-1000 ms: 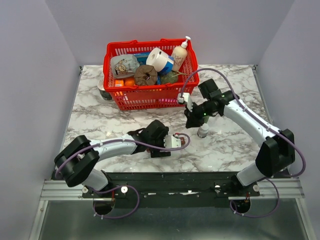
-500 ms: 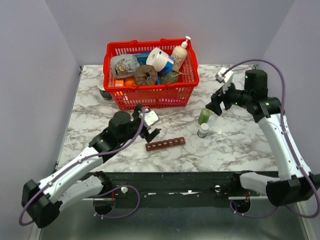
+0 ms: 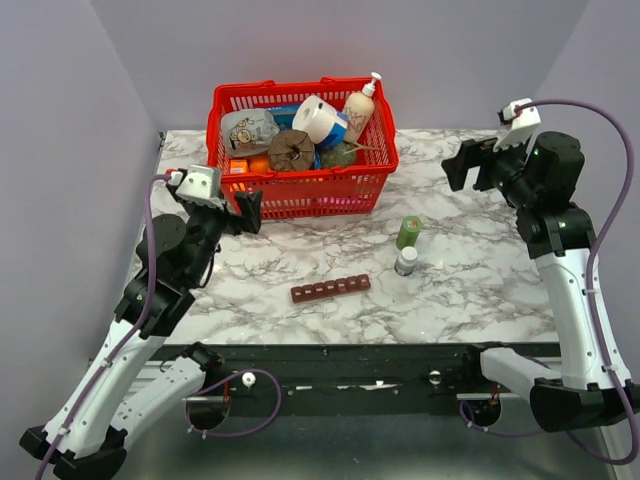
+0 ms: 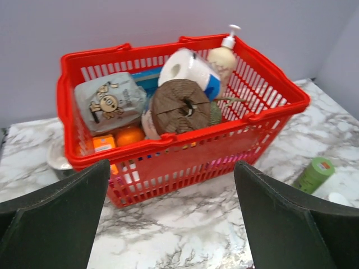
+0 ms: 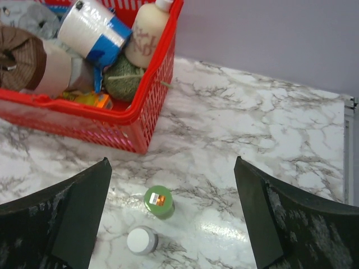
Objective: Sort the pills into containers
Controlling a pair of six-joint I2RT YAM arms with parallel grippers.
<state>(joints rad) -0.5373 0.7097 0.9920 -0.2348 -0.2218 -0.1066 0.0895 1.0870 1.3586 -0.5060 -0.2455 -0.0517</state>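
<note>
**Pill sort: looks finished, both claws empty**

Left gripper (image 4: 172, 185) is spread wide with nothing in it, raised by the basket (image 3: 300, 190), front-left corner. Right gripper (image 5: 171, 179) is also fully spread and empty, high over the far right of the table (image 3: 480, 290). The containers (image 3: 330, 289) lie flat near the front centre, well apart from both claws. Green bottle (image 3: 409, 232) and white-capped bottle (image 3: 406, 262) stand just right of them; both look capped. Can't tell if any compartment holds pills, too small. My read: both arms have just drawn back from the containers and bottles, so the sorting looks finished.
</note>
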